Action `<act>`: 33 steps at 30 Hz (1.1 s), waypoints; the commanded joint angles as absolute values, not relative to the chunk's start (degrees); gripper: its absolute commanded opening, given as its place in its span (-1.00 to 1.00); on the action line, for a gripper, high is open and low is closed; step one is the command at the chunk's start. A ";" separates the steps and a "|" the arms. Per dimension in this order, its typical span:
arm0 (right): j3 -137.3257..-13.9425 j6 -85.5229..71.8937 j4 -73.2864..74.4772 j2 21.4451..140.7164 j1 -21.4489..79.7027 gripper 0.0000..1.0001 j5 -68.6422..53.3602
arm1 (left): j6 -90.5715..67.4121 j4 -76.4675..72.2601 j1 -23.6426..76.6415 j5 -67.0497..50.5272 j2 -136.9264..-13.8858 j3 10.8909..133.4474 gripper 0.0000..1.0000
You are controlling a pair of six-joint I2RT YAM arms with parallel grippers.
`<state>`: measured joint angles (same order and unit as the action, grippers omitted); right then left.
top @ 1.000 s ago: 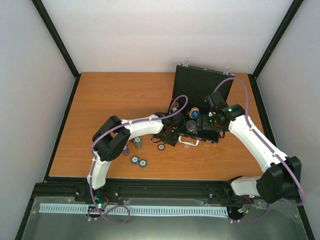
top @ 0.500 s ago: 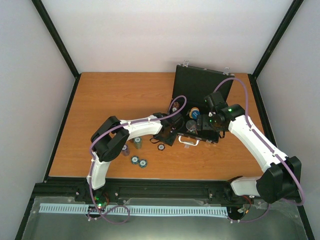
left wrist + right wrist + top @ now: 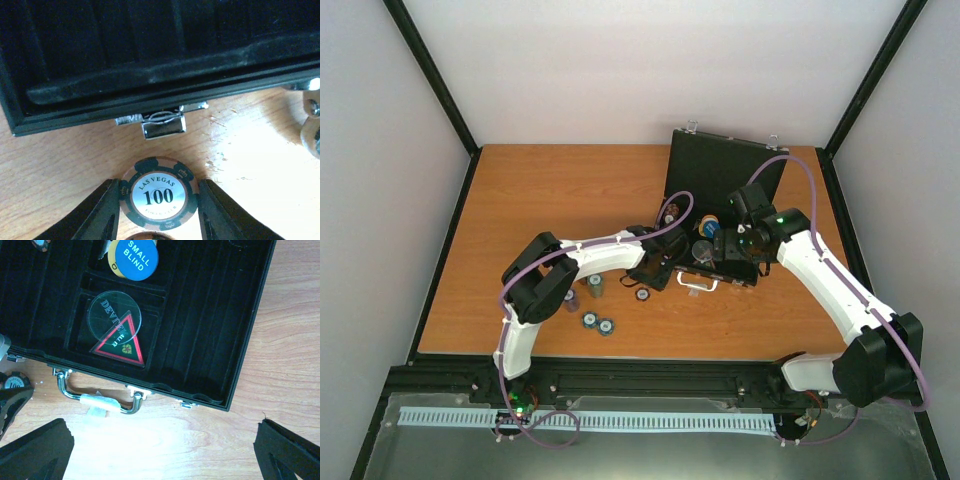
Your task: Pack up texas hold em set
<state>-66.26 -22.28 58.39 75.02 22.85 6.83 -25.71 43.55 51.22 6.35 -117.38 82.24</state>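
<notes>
Orange-brown wooden table [image 3: 520, 220], scuffed grain, white walls around. Flat black hinged case [image 3: 210, 315] lies open at right rear, lid upright, ribbed felt-lined tray, silver metal handle [image 3: 95, 400] and latch [image 3: 162, 125] at front. Inside tray: blue round "SMALL BLIND" disc [image 3: 133, 259], clear round disc [image 3: 112, 315] overlapped by dark red-edged triangular token [image 3: 122, 342]. Left gripper [image 3: 159, 200] narrow, fingers flanking brown "100" poker chip [image 3: 159, 194] flat on table before case; grip cannot tell. Loose chips [image 3: 597, 322] nearby. Right gripper [image 3: 160, 450] wide, empty, above handle.
</notes>
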 commanded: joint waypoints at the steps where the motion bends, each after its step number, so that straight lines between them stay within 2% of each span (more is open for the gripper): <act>1: -66.20 -22.37 58.11 73.97 22.30 1.00 7.38 | -25.25 49.36 51.54 8.53 -120.20 82.28 -0.16; 9: -66.09 -22.43 57.93 74.00 22.29 1.00 7.23 | -24.61 52.46 51.54 11.96 -118.51 86.51 0.02; 18: -65.70 -22.50 57.87 73.73 22.32 1.00 7.08 | -24.81 53.48 51.50 12.17 -116.91 87.70 0.04; 20: -65.52 -22.58 57.74 73.65 22.32 1.00 6.89 | -24.62 52.94 51.50 11.37 -116.59 87.26 0.32; 24: -65.39 -22.66 57.81 73.56 22.28 1.00 6.77 | -24.70 51.59 51.50 9.48 -116.59 86.38 0.55; 28: -65.38 -22.68 57.90 73.38 22.31 1.00 7.10 | -24.85 51.75 51.50 7.74 -117.92 86.89 0.64; 33: -65.21 -22.84 58.12 73.08 22.32 1.00 7.29 | -25.18 51.30 51.50 3.67 -118.66 85.47 0.59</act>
